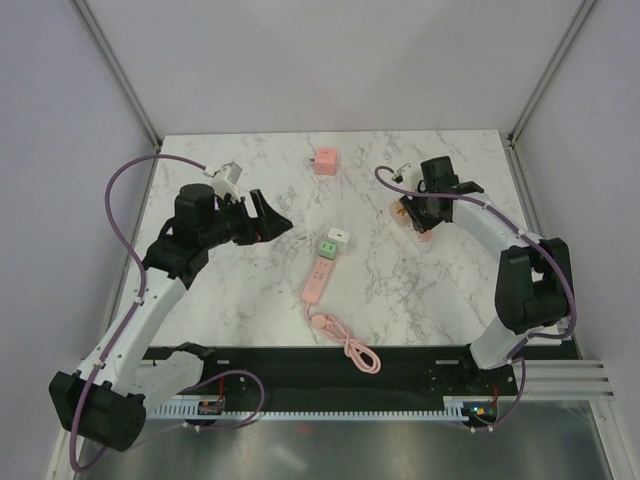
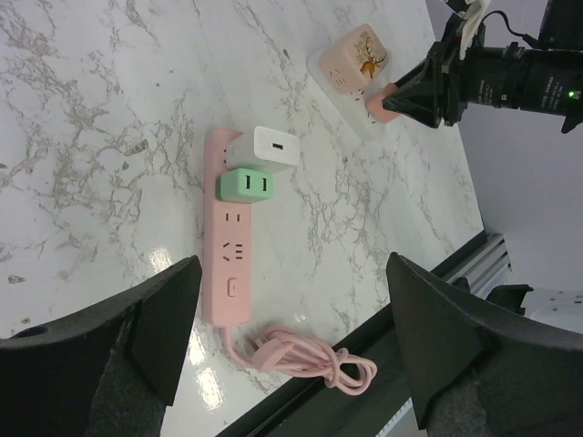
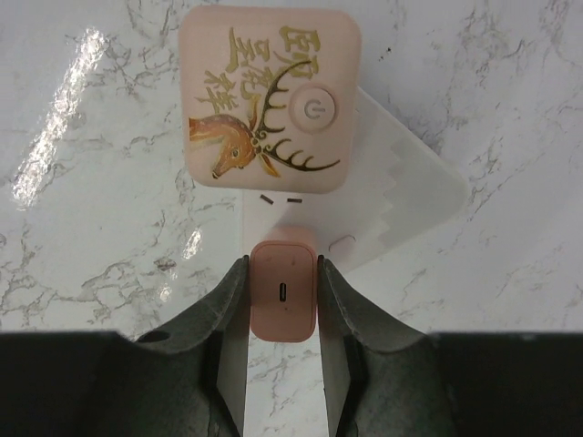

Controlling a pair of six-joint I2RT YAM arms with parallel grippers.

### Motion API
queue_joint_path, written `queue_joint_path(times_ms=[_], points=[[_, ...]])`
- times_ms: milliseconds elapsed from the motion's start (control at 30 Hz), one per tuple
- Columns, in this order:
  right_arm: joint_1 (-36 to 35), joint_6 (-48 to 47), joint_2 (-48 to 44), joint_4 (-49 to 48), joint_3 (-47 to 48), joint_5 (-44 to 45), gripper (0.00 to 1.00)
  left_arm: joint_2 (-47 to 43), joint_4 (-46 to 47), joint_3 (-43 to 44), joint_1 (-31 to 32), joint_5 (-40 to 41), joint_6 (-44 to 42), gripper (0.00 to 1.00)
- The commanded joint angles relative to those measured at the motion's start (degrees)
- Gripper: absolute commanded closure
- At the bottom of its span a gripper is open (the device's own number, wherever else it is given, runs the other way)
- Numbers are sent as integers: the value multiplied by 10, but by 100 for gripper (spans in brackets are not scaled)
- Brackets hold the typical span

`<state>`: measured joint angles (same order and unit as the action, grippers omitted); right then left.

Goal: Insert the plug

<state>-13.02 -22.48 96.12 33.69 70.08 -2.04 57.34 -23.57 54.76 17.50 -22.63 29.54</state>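
Observation:
My right gripper (image 3: 283,273) is shut on a small pink plug (image 3: 283,296), whose face with a USB-C port points at the camera. It hangs over the near end of a white power strip (image 3: 401,200), just below two socket slots (image 3: 278,198). A pink cube with a deer print (image 3: 269,100) sits plugged in further along the strip. In the top view the right gripper (image 1: 420,215) is at the right middle of the table. My left gripper (image 1: 268,215) is open and empty, and in its wrist view (image 2: 293,264) it hovers over a pink power strip (image 2: 228,264).
The pink power strip (image 1: 318,275) carries a white plug (image 1: 337,236) and a green plug (image 1: 328,247); its coiled cable (image 1: 350,345) lies near the front edge. A pink cube adapter (image 1: 324,160) sits at the back.

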Motion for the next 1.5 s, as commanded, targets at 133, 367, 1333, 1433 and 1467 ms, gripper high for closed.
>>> queue_joint_path(times_ms=[133, 367, 1333, 1433, 1467], points=[[50, 26, -34, -46, -110, -16, 100, 8, 32, -8, -8, -27, 17, 11], [72, 41, -87, -152, -216, -9, 100, 15, 42, -16, -11, -43, 26, 12], [101, 202, -237, -103, -58, -65, 2, 111, 13, 55, -17, 12, 25, 10], [92, 262, -261, -122, -60, -89, 2, 165, 5, 114, -17, 22, 34, 9], [89, 312, -275, -132, -61, -89, 2, 203, 7, 132, -17, 34, 34, 9]])
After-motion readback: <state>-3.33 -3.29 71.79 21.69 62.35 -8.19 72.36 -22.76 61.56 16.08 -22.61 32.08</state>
